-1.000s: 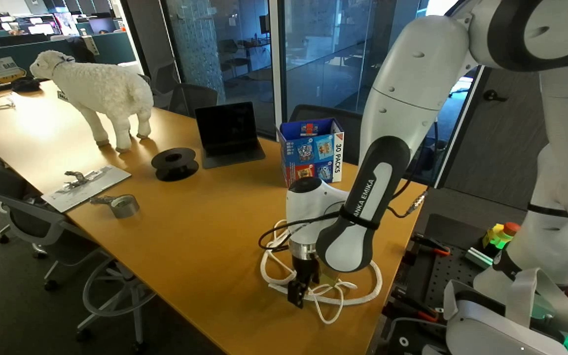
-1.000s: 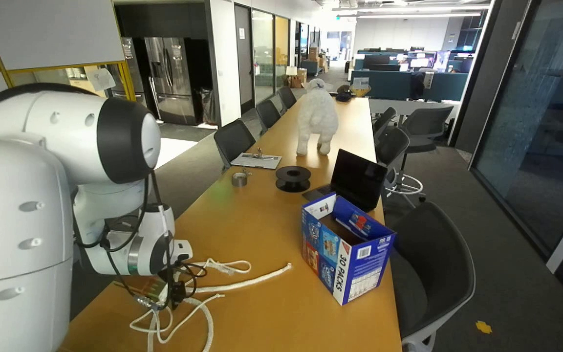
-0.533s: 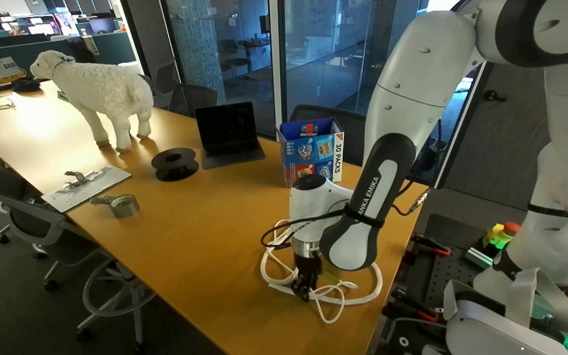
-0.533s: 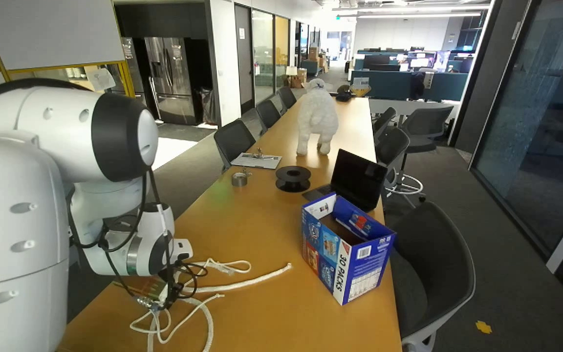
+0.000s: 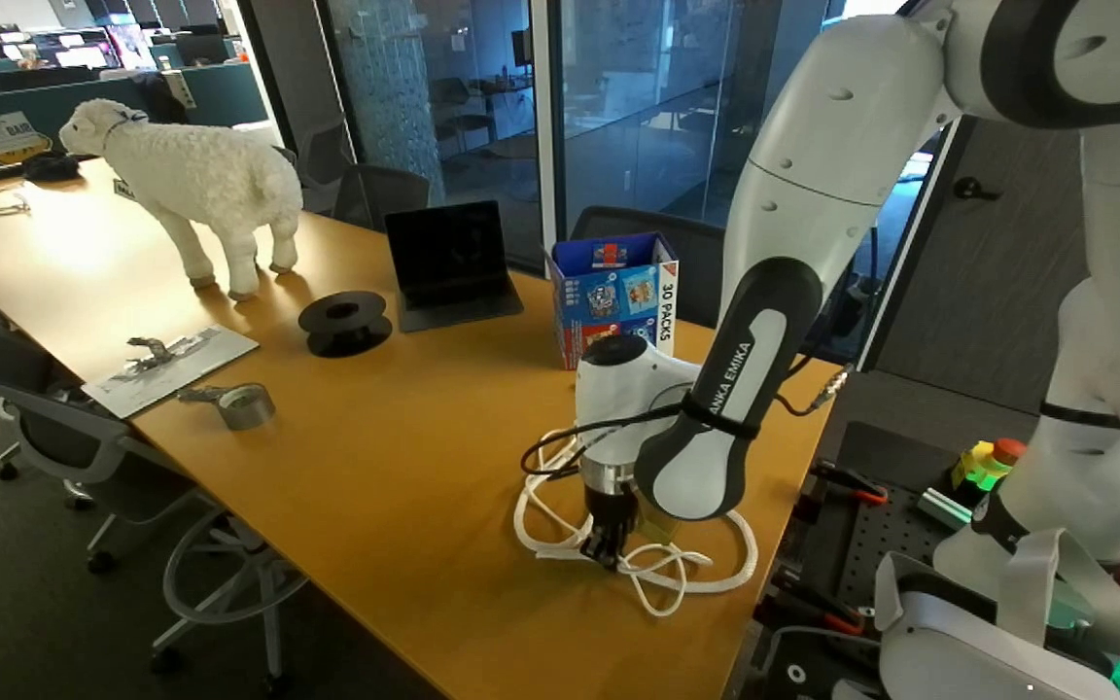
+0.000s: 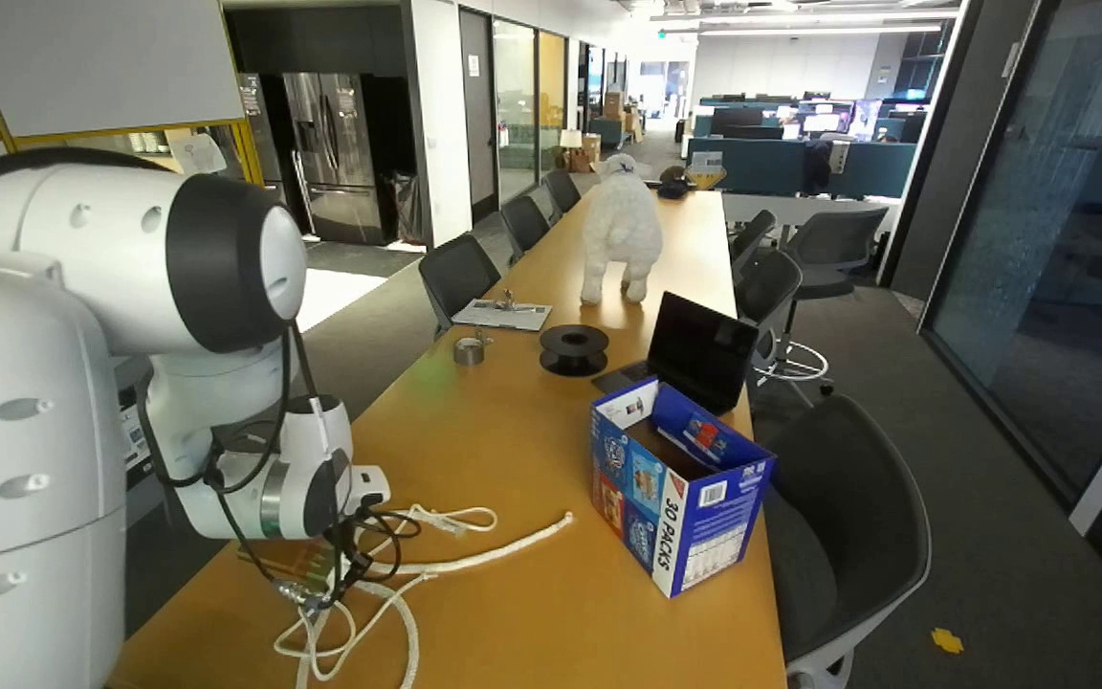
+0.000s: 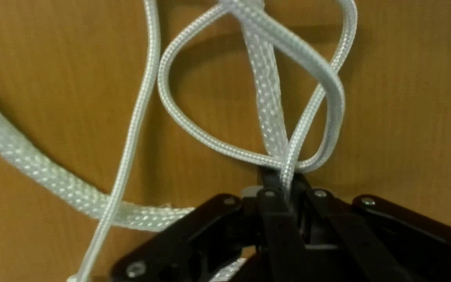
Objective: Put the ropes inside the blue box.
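Gripper [image 7: 288, 182]: pinching thin rope [image 7: 307, 115] | blue box [image 6: 673, 512]: upright, well apart

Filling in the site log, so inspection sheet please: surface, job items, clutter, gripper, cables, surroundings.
Surface: wood-toned table, bright glare beside the toy sheep.
Blue box: upright, open-topped, on the table.
Ropes: thick and thin white lengths, loosely looped; all that shows is outside the box.
Clutter: black laptop, black spool, tape roll, white sheet, toy sheep.
Gripper: shut on a thin rope, per the wrist view.
Cables: black cable overlaps the ropes in both exterior views; contact can't be told.
Surroundings: chairs, glass wall, yellow scrap on the floor.
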Controlling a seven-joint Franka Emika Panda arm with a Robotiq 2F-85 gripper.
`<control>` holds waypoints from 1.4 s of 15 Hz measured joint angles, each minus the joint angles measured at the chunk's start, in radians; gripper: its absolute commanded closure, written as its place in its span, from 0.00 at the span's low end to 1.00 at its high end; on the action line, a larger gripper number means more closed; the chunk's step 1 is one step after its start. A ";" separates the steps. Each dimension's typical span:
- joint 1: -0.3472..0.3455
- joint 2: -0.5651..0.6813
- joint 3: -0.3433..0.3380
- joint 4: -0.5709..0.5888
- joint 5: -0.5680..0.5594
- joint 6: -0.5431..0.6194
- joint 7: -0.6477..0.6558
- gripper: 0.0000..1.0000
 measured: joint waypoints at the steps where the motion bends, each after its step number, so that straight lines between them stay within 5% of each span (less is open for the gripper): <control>1: 0.005 -0.010 -0.030 0.001 -0.020 -0.001 0.001 0.97; 5: 0.013 -0.109 -0.219 0.006 -0.157 -0.027 0.005 0.97; 10: -0.006 -0.281 -0.428 0.081 -0.488 -0.152 0.132 0.97; 13: -0.082 -0.373 -0.425 0.182 -0.609 -0.306 0.208 0.97; 21: -0.263 -0.470 -0.286 0.577 -0.639 -0.699 0.306 0.97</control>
